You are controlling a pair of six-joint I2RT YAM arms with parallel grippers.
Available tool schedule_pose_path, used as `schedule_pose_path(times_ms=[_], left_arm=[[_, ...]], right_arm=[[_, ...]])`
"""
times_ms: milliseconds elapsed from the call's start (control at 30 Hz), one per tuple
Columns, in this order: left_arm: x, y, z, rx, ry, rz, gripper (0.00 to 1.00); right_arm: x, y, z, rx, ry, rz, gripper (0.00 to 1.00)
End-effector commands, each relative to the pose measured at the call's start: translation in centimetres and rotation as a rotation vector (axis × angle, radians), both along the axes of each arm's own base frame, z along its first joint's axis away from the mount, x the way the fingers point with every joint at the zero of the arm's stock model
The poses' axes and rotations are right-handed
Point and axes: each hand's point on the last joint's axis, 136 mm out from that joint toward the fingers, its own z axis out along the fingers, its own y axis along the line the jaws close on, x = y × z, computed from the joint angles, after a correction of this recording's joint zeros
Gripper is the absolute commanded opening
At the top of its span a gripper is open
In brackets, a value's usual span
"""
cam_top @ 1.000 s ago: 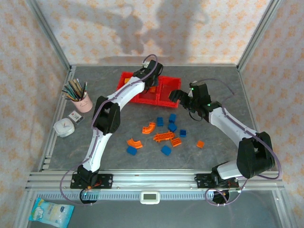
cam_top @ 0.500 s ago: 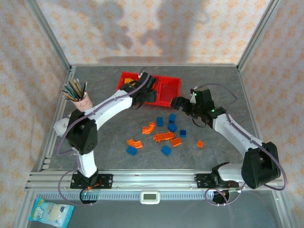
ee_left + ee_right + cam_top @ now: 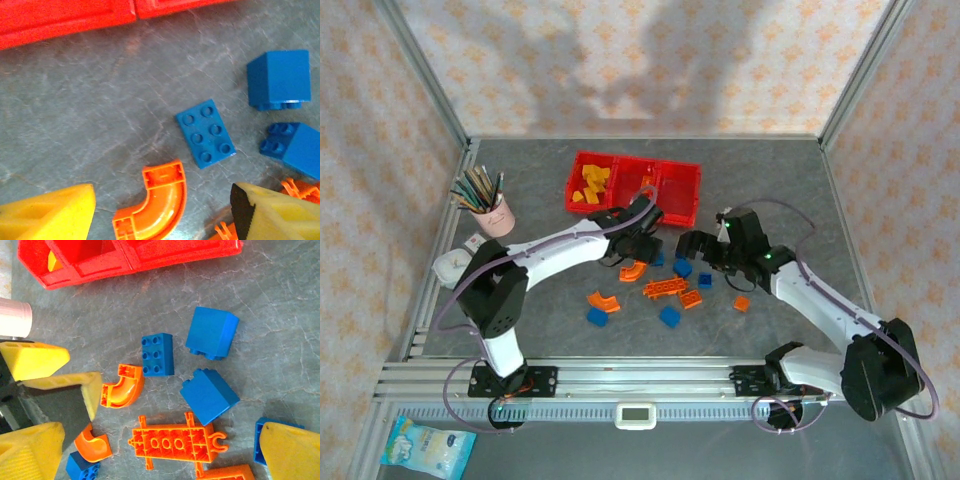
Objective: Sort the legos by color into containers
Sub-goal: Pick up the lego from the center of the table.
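Loose legos lie mid-table: blue bricks [image 3: 682,267], a curved orange brick [image 3: 633,268], a second curved one [image 3: 603,300] and an orange ladder-like piece [image 3: 665,289]. My left gripper [image 3: 638,245] hovers open over the curved orange brick [image 3: 155,205], which lies between its yellow fingers [image 3: 50,215] untouched. A flat blue brick [image 3: 206,132] lies just beyond. My right gripper [image 3: 695,245] is open above the ladder piece [image 3: 175,442] and a blue brick [image 3: 209,396]. The red containers [image 3: 682,190] stand behind, with yellow bricks [image 3: 590,183] in the left one.
A pink pencil cup [image 3: 492,212] and a white round object [image 3: 453,268] stand at the left edge. Both grippers hang close together over the brick cluster. Metal frame rails border the table.
My left arm has pulled back from the red containers toward the loose bricks, its jaws widening. My right gripper has shifted straight back toward the same cluster.
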Motion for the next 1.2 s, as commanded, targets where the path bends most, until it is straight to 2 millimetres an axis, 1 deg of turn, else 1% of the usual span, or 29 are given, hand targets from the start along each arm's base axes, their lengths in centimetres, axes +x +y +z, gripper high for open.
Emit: schedule_pose_path(times_ms=[0,100,133,167,367,567,900,1000,1033,1067,1167], left_arm=[[0.8,-0.9,-1.1,0.019,0.019,-0.012,0.76],[0.9,-1.4,-2.1,0.024,0.041,0.009,0.76],[1.0,-1.5,-2.1,0.022,0.043,0.016,0.76],[0.8,-1.4,-3.5,0.047,0.067,0.025,0.76],[0.5,-0.4,-5.1,0.090,0.086,0.087,0.76],[-0.6,0.0,-6.4,0.095,0.121,0.090,0.72],[-1.0,1.2,-6.3,0.135,0.116,0.099,0.67],[-1.2,1.2,-5.8,0.111,0.108,0.097,0.67],[-1.2,0.7,-4.7,0.073,0.093,0.088,0.67],[-1.3,0.4,-4.3,0.042,0.087,0.078,0.67],[-1.4,0.2,-3.4,0.011,0.073,0.076,0.69]], right_arm=[[0.0,-0.3,0.1,-0.002,-0.011,-0.028,1.00],[0.0,-0.5,0.3,-0.008,-0.018,-0.035,1.00],[0.0,-0.6,0.3,-0.011,-0.020,-0.037,1.00],[0.0,-0.7,0.3,-0.014,-0.021,-0.040,1.00],[0.1,-0.7,0.2,-0.024,-0.020,-0.038,0.99],[0.2,-0.6,0.0,-0.020,-0.015,-0.037,1.00],[0.3,-0.7,0.2,-0.023,-0.019,-0.042,1.00],[0.3,-0.6,0.2,-0.023,-0.020,-0.040,1.00],[0.3,-0.6,0.3,-0.023,-0.022,-0.040,1.00],[0.4,-0.6,0.3,-0.024,-0.023,-0.041,0.99],[0.6,-0.5,0.6,-0.021,-0.026,-0.038,1.00]])
